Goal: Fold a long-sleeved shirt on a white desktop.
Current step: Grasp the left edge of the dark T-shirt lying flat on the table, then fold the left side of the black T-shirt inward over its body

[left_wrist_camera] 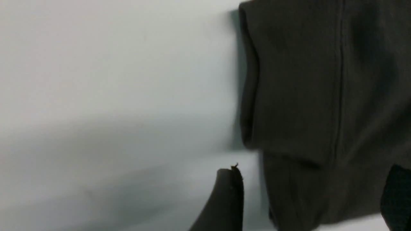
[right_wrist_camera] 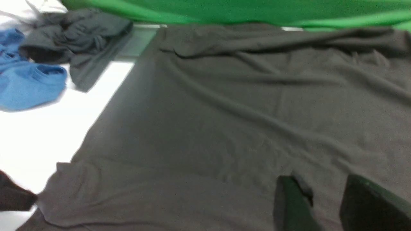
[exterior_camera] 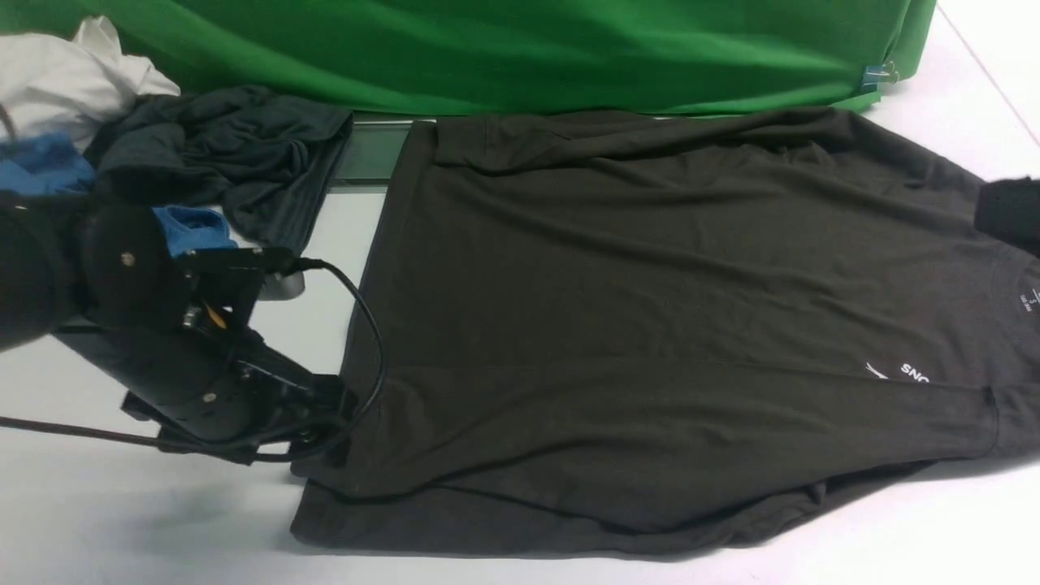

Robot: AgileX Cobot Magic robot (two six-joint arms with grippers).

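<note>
Long-sleeved shirt [exterior_camera: 650, 309] hem borders bare white desktop [exterior_camera: 122, 520] (left fingers [left_wrist_camera: 224, 199] parted).

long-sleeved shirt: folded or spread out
Partly folded: the long-sleeved shirt lies full length on the white desktop, its near edge turned over onto the body.

On the left arm [exterior_camera: 162, 374] we see matte black casing throughout: a rounded joint housing [exterior_camera: 106, 268] with a small silver screw head [exterior_camera: 127, 258] at its centre, and a flat black bracket plate [exterior_camera: 236, 260] beside it. A thick black cable [exterior_camera: 370, 325] loops out from the bracket, and a thinner black lead [exterior_camera: 65, 431] runs off the picture's edge. We make out a small orange-yellow fleck [exterior_camera: 214, 315] among the fittings. The left gripper's fingers [left_wrist_camera: 224, 199] are dark, smooth and curved; the right gripper's fingers [right_wrist_camera: 290, 205] look dark with a greenish cast. Of the right arm [exterior_camera: 1007, 213] we see only a black block.
</note>
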